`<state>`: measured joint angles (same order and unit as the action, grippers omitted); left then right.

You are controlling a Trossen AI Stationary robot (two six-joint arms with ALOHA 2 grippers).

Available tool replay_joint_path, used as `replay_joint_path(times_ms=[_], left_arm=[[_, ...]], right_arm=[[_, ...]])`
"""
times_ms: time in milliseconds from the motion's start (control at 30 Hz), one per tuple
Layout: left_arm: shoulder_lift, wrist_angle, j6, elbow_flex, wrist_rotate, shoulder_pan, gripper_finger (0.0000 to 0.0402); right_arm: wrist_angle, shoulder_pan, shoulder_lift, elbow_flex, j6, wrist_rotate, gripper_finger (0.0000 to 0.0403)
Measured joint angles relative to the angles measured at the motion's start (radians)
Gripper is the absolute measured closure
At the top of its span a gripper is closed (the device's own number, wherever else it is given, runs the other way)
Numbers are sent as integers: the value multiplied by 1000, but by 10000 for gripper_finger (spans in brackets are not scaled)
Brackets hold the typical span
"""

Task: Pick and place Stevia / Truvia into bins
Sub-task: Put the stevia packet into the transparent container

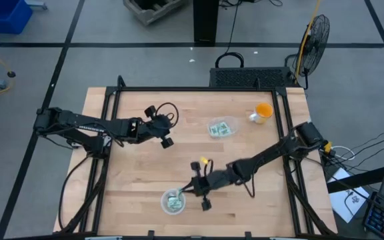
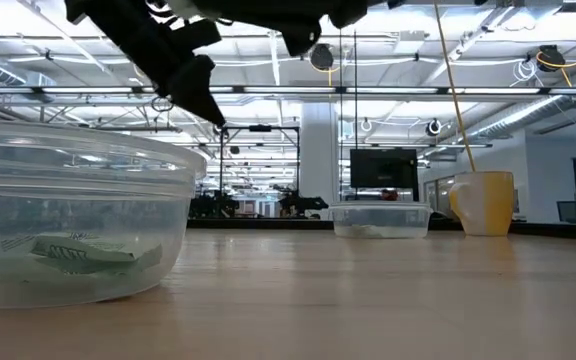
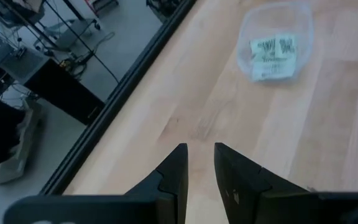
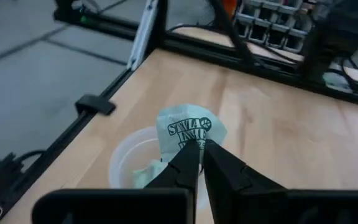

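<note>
The near clear bowl (image 1: 173, 202) (image 2: 68, 225) (image 4: 128, 163) holds a few green-and-white sachets (image 2: 68, 255). My right gripper (image 1: 187, 191) (image 4: 199, 148) hangs well above this bowl's rim and is shut on one Stevia sachet (image 4: 188, 130). The far clear bowl (image 1: 223, 127) (image 2: 381, 218) (image 3: 273, 42) also has sachets (image 3: 273, 53) lying flat in it. My left gripper (image 1: 166, 138) (image 3: 200, 154) hovers over bare table left of the far bowl, its fingers a little open and touching nothing. My right gripper pinches the sachet between its two fingers by one edge (image 4: 190, 144). The fingers slant down from the table's right side. The sachet sticks out beyond the fingertips, lifted clear, over the near bowl.
A small orange cup (image 1: 263, 111) (image 2: 483, 203) stands near the table's far right corner, right of the far bowl. A black frame rail (image 1: 105, 133) runs along the table's edges. Bare wood lies between the two bowls.
</note>
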<state>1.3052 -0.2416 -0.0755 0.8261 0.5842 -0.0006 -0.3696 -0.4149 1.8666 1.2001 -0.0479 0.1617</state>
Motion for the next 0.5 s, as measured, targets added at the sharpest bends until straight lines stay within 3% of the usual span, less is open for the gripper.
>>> replay_joint_path(times_ms=[300, 500], left_arm=[[0, 54, 10, 0, 0, 2, 316], [0, 55, -15, 0, -4, 2, 316]], right_arm=[[126, -5, 194, 171, -45, -9, 392], [229, 8, 233, 217, -9, -56, 391]])
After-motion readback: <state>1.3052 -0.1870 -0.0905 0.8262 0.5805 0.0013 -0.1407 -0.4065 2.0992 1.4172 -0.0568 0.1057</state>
